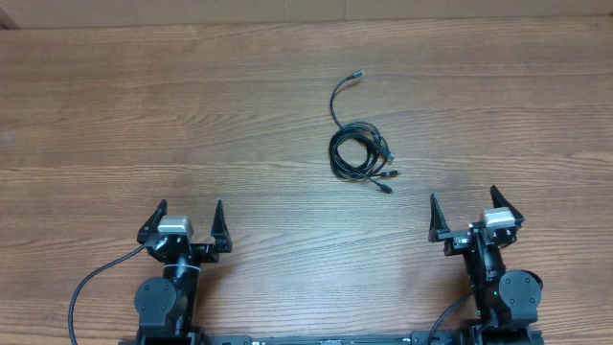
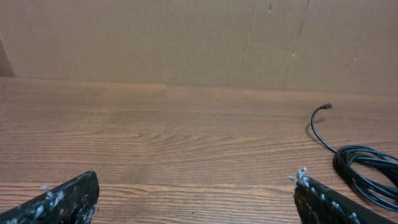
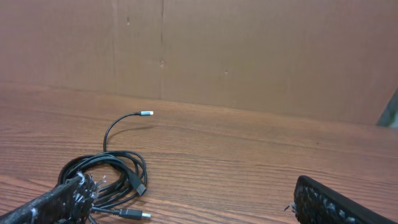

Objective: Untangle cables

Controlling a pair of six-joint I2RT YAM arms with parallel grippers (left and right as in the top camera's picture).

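Observation:
The cables (image 1: 358, 153) lie coiled together in a small black bundle on the wooden table, right of centre, with one loose end curving up to a plug (image 1: 359, 73). Other plugs stick out at the bundle's lower right. The bundle also shows at the right edge of the left wrist view (image 2: 364, 165) and at the lower left of the right wrist view (image 3: 109, 174). My left gripper (image 1: 190, 218) is open and empty near the front left. My right gripper (image 1: 463, 206) is open and empty at the front right, short of the bundle.
The wooden table (image 1: 192, 115) spans the overhead view. A brown cardboard wall (image 2: 186, 37) stands along the table's far edge. A thin black wire (image 1: 91, 283) runs from the left gripper's wrist.

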